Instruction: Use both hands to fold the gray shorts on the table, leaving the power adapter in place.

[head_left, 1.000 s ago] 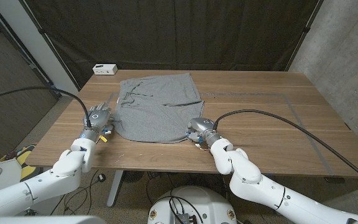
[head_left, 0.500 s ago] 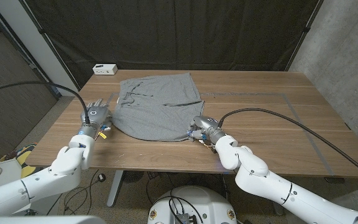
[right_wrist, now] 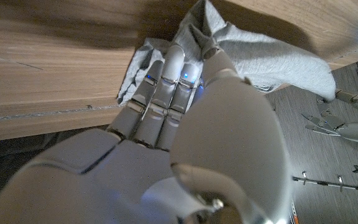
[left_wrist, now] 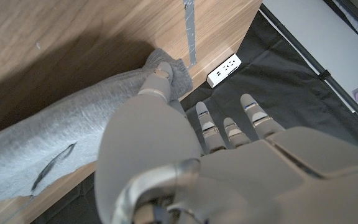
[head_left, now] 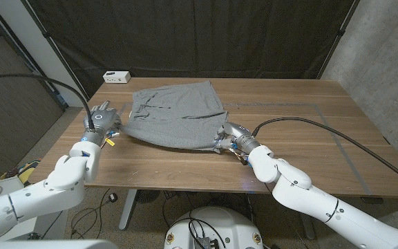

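The gray shorts (head_left: pixel 175 114) lie at the table's far middle, with their near edge raised and drawn back. My left hand (head_left: pixel 101 119) pinches the left corner of that edge; in the left wrist view the thumb presses the gray cloth (left_wrist: pixel 160 68) while the other fingers spread. At the right corner, my right hand (head_left: pixel 228 133) grips the fabric, and in the right wrist view its fingers (right_wrist: pixel 166 81) curl into the bunched gray cloth (right_wrist: pixel 260 56). The white power adapter (head_left: pixel 117 77) sits at the far left corner of the table, apart from the shorts, and appears in the left wrist view as a white power adapter (left_wrist: pixel 224 69).
Gray tape lines (head_left: pixel 323 114) mark a rectangle on the wooden table (head_left: pixel 309 152) to the right of the shorts. A black curtain hangs behind the table. Black cables trail from both wrists.
Both hands have risen above the table, carrying the near edge of the shorts up and toward the waistband. The adapter has stayed put.
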